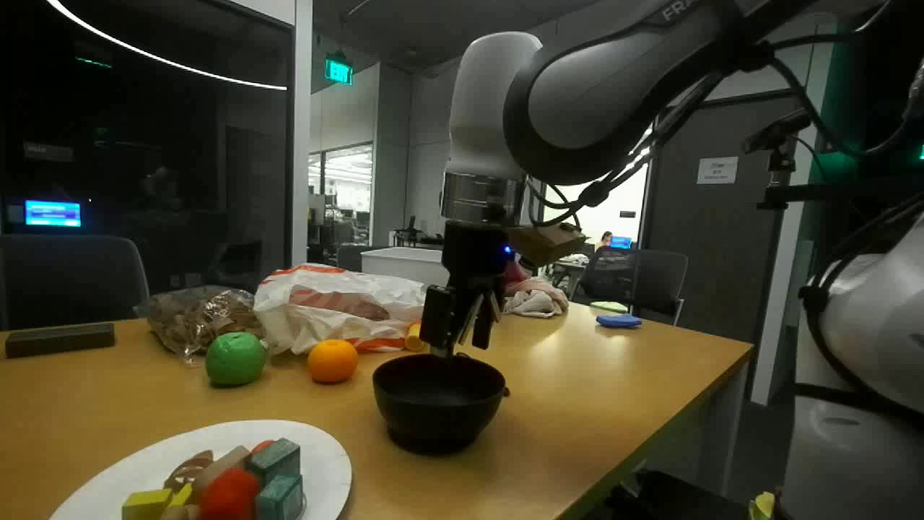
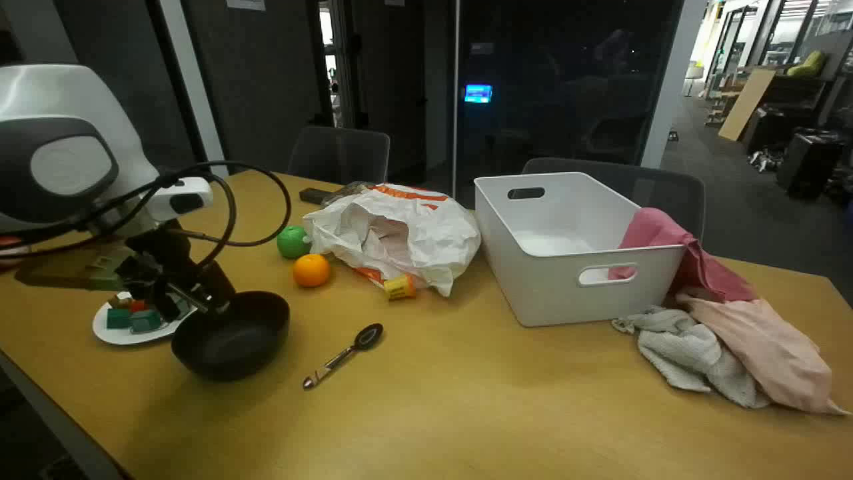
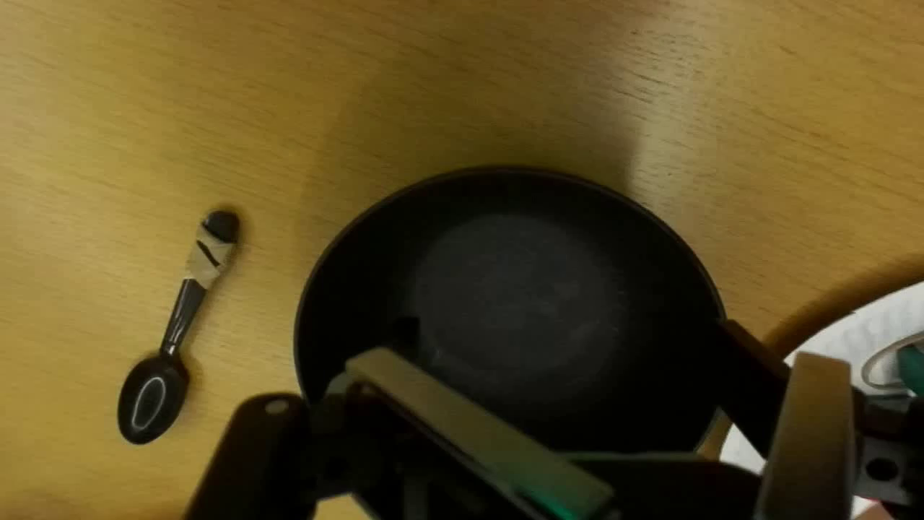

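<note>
On the desk (image 1: 599, 404), right below the tool (image 1: 462, 344), there's a black bowl (image 1: 437, 425), can't tell if the two touch. The wrist view makes it obvious the tool is spread wide. A dark spoon (image 2: 340, 359) near the bowl turns up in an exterior view and in the wrist view. In an exterior view you see most of the white plate (image 1: 326, 462), colored blocks (image 1: 276, 462) and all; the wrist view only gets a slice. In an exterior view you can peek into a white bin (image 2: 553, 293) with pink cloth (image 2: 656, 229) over its edge.
</note>
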Tool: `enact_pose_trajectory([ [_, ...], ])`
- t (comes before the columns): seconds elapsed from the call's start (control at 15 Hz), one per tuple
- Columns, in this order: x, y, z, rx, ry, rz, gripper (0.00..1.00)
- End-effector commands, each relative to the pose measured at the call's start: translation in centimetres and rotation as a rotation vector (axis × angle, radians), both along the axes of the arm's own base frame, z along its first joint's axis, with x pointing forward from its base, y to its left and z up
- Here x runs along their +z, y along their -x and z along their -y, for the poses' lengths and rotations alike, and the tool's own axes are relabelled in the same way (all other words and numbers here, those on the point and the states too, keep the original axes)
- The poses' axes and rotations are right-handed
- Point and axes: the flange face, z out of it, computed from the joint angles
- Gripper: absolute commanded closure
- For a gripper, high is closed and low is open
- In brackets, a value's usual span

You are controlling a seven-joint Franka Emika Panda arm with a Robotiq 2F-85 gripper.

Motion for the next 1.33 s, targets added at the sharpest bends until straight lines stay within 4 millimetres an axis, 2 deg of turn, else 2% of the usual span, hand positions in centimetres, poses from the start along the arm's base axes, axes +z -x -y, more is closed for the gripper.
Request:
enact_pose_trajectory([
  [0.0,0.2,-0.1,0.0,0.0,-0.001,0.002,0.0],
  [0.53,0.2,-0.1,-0.4,0.011,-0.005,0.003,0.0],
  [0.8,0.6,0.2,-4.7,0.145,0.016,0.012,0.0],
  [1.07,3.1,0.6,-10.2,0.3,0.062,0.07,0.0],
  [1.2,2.8,0.9,-12.7,0.364,0.035,0.07,0.0],
  [1.27,2.0,1.0,-13.9,0.394,0.015,0.063,0.0],
])
